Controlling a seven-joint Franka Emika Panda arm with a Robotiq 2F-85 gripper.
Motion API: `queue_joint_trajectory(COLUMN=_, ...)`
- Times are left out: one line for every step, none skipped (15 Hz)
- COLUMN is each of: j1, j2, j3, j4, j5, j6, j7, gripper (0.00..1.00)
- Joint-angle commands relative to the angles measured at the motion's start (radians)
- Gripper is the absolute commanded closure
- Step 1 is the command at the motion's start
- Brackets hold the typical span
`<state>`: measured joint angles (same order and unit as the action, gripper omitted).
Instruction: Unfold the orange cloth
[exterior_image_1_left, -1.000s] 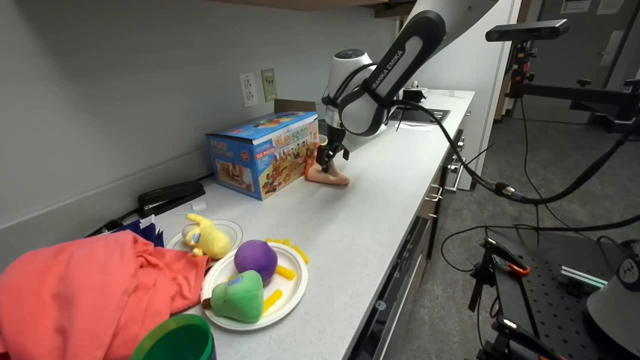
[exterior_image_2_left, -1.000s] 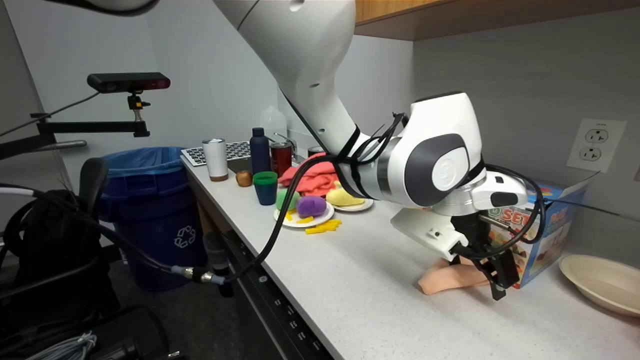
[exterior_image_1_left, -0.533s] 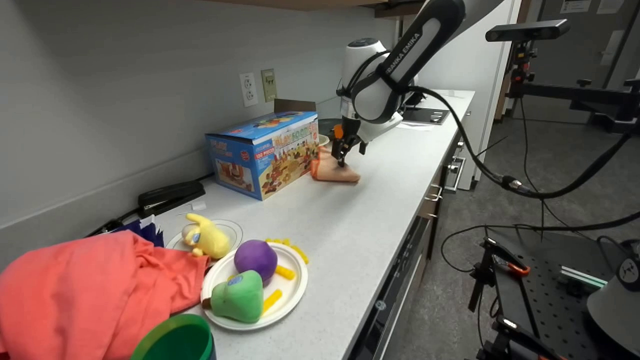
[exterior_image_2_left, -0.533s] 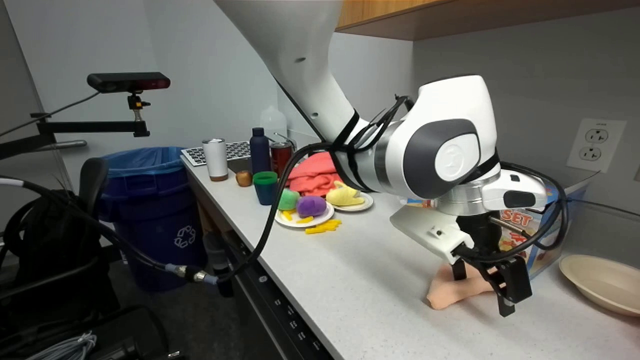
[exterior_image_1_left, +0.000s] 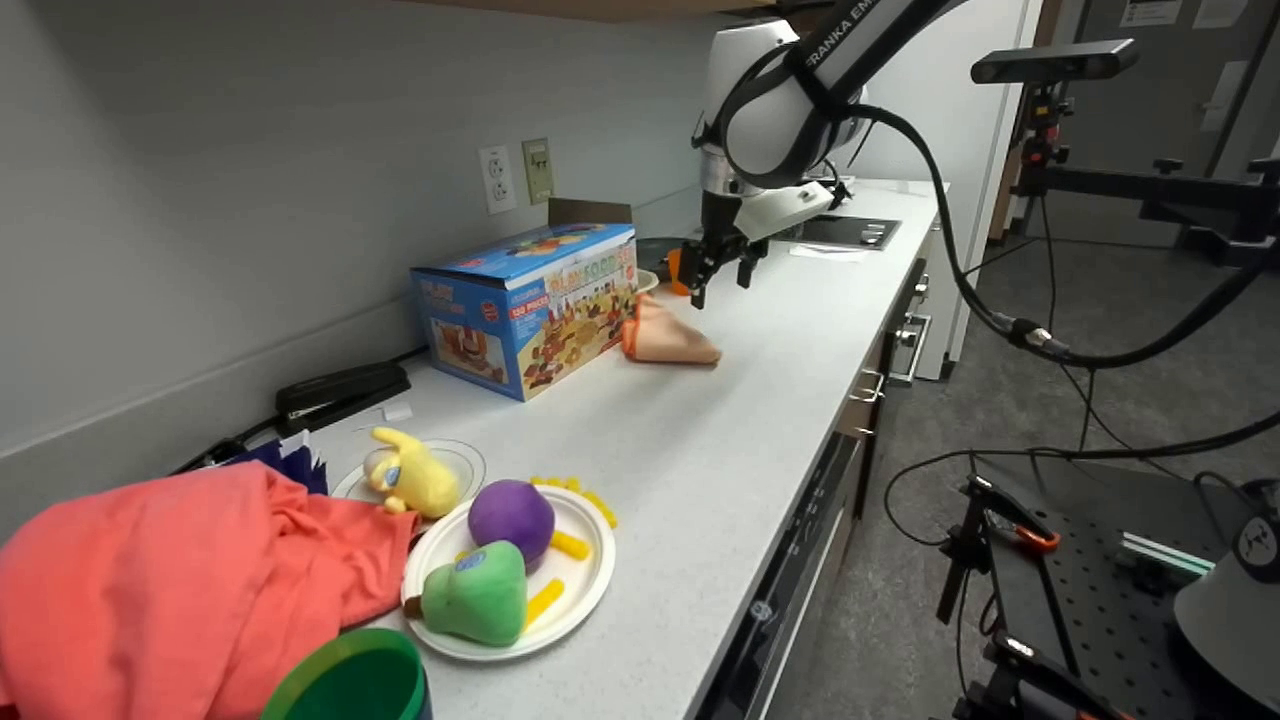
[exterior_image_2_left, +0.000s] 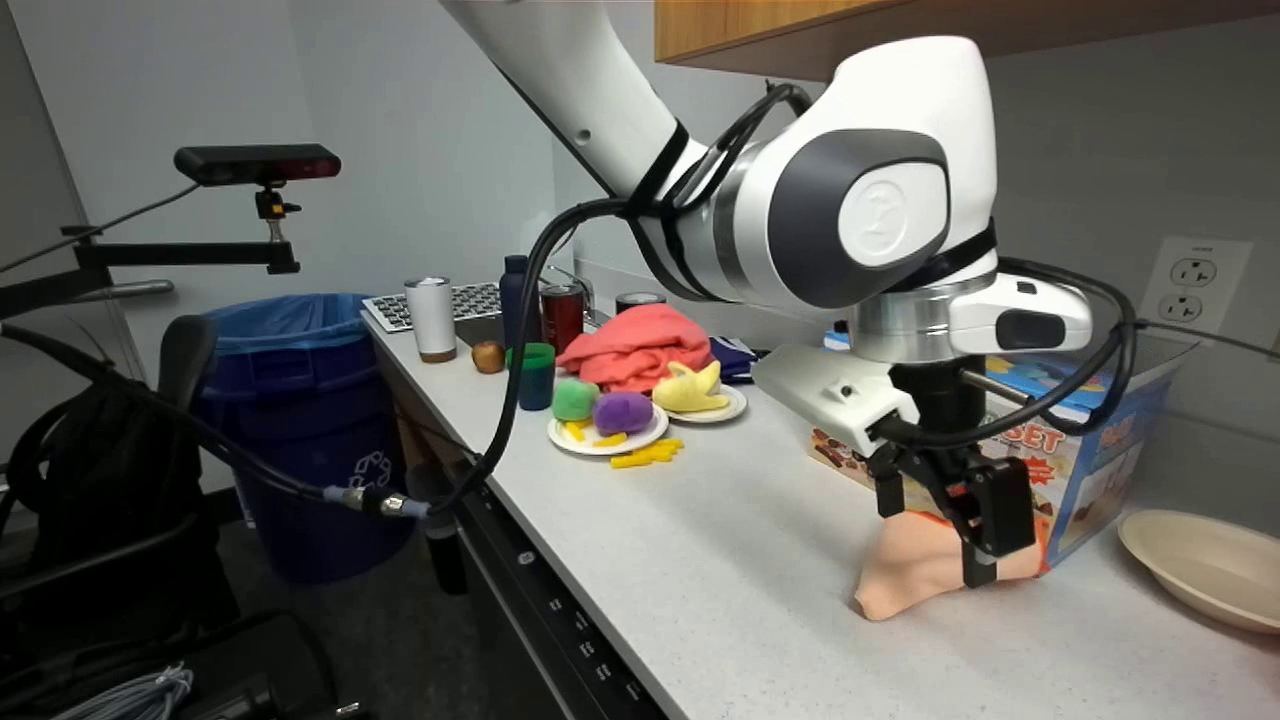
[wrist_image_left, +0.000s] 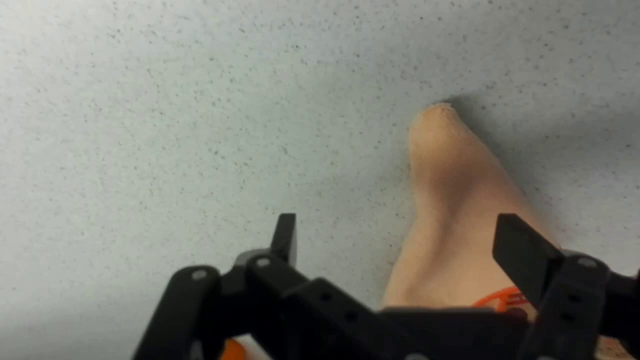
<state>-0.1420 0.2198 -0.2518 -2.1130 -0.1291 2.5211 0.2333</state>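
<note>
- The cloth is found below the claw and partly to one side of it, folded into a wedge on the tabletop; the unfolding is judged not yet done.
- The claw's fingers are parted wide, with nothing clamped between them; in the wrist view one is seen over the cloth, the other over bare tabletop.
- For the next grasp, the claw should be centred over a free edge of the upper layer and lowered gently, so that only that layer is pinched; if both layers are caught, the whole cloth will probably be dragged.
- The box is set beyond the cloth from the claw, so the flap is best drawn away from it.
- A bowl is seen near the claw, toward the wall.
</note>
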Motion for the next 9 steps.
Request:
queue_joint_trajectory(j1=0.002, j2=0.006, j3=0.025, j4=0.010, j5=0.006, j6=0.052, j7=-0.004, gripper=0.00)
queue_joint_trajectory(j1=0.004, j2=0.022, j3=0.027, j4=0.017, j5=0.001, j6=0.065, j7=0.002, gripper=0.00)
queue_joint_trajectory(j1=0.005, j2=0.051, j3=0.023, j4=0.028, j5=-0.011, j6=0.083, j7=0.015, gripper=0.00)
queue_joint_trajectory(j1=0.007, j2=0.076, j3=0.017, j4=0.036, j5=-0.025, j6=0.101, j7=0.027, gripper=0.00)
queue_joint_trajectory(j1=0.012, j2=0.103, j3=0.009, j4=0.040, j5=-0.040, j6=0.119, j7=0.045, gripper=0.00)
queue_joint_trajectory(j1=0.019, j2=0.125, j3=0.001, j4=0.043, j5=-0.052, j6=0.136, j7=0.061, gripper=0.00)
queue_joint_trajectory(j1=0.027, j2=0.151, j3=-0.007, j4=0.051, j5=-0.066, j6=0.153, j7=0.079, gripper=0.00)
queue_joint_trajectory(j1=0.032, j2=0.179, j3=-0.014, j4=0.065, j5=-0.071, j6=0.167, j7=0.091, gripper=0.00)
queue_joint_trajectory(j1=0.029, j2=0.212, j3=-0.017, j4=0.091, j5=-0.067, j6=0.179, j7=0.088, gripper=0.00)
